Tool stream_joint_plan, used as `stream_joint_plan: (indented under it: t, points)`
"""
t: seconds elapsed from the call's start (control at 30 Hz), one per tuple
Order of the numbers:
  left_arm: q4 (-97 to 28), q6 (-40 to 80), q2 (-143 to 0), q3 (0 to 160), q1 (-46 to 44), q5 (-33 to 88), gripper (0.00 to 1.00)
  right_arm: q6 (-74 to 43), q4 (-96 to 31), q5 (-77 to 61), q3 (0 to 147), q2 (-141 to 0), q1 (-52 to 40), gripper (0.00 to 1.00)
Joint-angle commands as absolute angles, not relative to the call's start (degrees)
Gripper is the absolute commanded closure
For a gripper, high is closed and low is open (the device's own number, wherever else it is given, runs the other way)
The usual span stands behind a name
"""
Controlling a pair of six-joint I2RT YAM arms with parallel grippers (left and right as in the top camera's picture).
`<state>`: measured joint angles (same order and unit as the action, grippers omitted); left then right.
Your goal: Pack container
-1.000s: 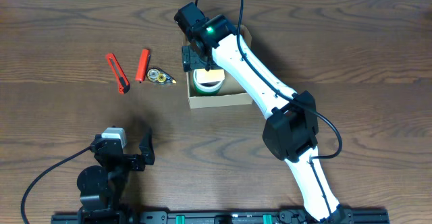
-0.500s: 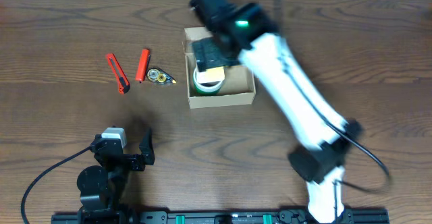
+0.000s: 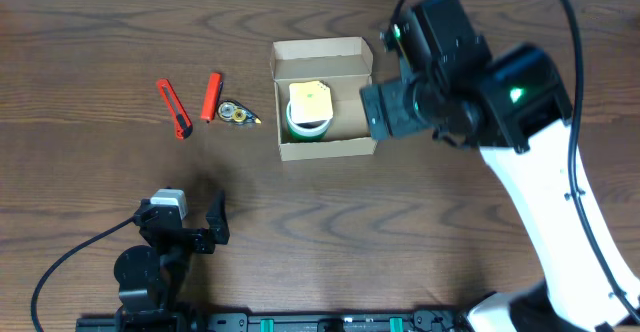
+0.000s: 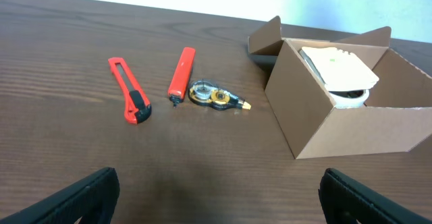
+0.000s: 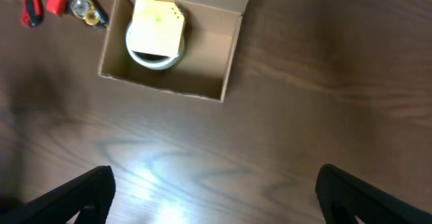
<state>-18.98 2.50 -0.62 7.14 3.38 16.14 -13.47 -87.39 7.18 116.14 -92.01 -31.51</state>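
A: Located the small tan cardboard box [image 3: 325, 150]?

B: Found on the dark wooden table [image 3: 100, 32], far middle, with lid flap thrown back and mouth facing up. Left open, presumably, for loading from above.

A: Checked inside?

B: Spotted a green tape roll [image 3: 308, 129] lying flat by the left wall, with a pale yellow pad of notes [image 3: 310, 97] resting on top. Judged as stacked that way to keep the right half free.

A: Logged the loose things?

B: Counted three in a row left of the box, all clear of it: a red-and-black snap-blade cutter [image 3: 174, 108], a slim red stick-shaped tool [image 3: 211, 96] of unclear kind, and a small clear correction-tape dispenser [image 3: 236, 114] nearest the box. Lay with the red stick and the dispenser almost touching, by my reading.

A: Read the right gripper [image 5: 219, 197]?

B: Hung raised above the table, off to the box's right side in the overhead view. Fingers spread to full width, nothing between them. Read as free for another pick.

A: And the left gripper [image 4: 223, 200]?

B: Parked low at the near edge, aimed toward the three loose items but well apart from them. Likewise spread wide and empty.

A: Reckoned progress?

B: Partway: two in, three out, lid not yet shut.
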Motion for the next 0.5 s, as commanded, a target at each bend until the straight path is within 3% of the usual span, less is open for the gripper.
stream_joint_plan:
  t: [0.0, 0.2, 0.47]
  points:
    - [-18.79, 1.72, -0.25, 5.87, 3.75, 16.19, 0.05, -10.04, -83.20, 6.57, 104.62, -83.83, -31.53, 0.01]
    - [-17.50, 7.11, -0.27, 8.36, 3.75, 18.90, 0.05, -9.13, -81.01, 5.74, 91.94, -71.13, -31.51, 0.01]
    - [-24.62, 7.29, -11.66, 25.54, 3.75, 17.41, 0.05, -10.22, -88.66, 5.72, 90.63, -57.95, -31.53, 0.01]
